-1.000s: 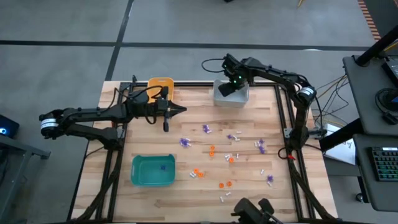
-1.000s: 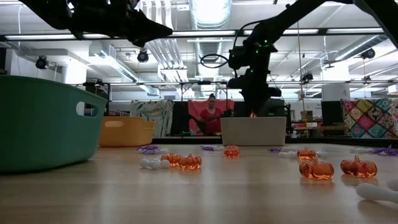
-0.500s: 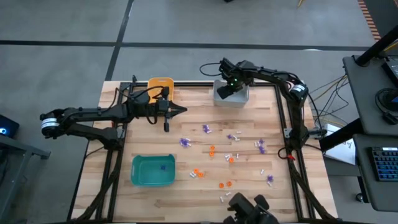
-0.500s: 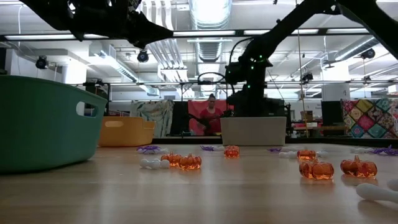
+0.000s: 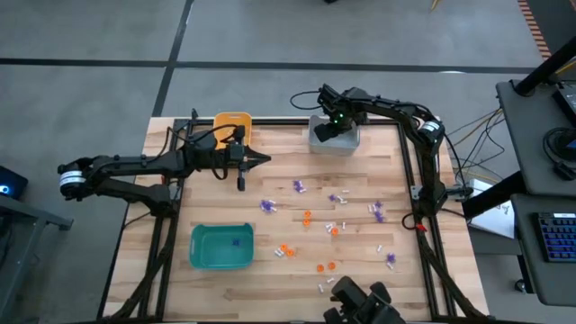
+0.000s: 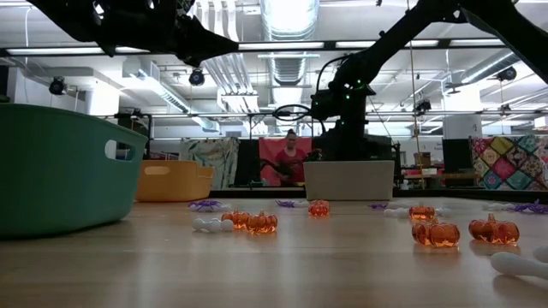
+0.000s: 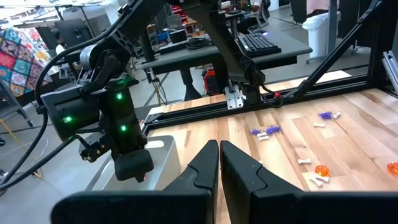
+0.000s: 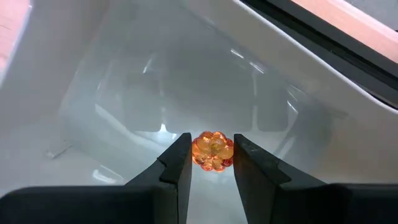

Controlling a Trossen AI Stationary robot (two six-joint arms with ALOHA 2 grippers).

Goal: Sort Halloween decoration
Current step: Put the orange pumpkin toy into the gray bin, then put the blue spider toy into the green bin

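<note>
The right gripper (image 8: pixel 212 163), at the table's far edge, pinches an orange pumpkin trinket (image 8: pixel 213 151) between its fingers directly above the grey bin (image 5: pixel 335 139), so the bin's floor lies straight below it, while the left gripper (image 5: pixel 261 160) waits pressed together mid-left.

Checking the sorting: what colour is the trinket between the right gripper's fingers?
Orange: a translucent pumpkin trinket in the right gripper, over the grey bin; clearest in the right wrist view.
</note>
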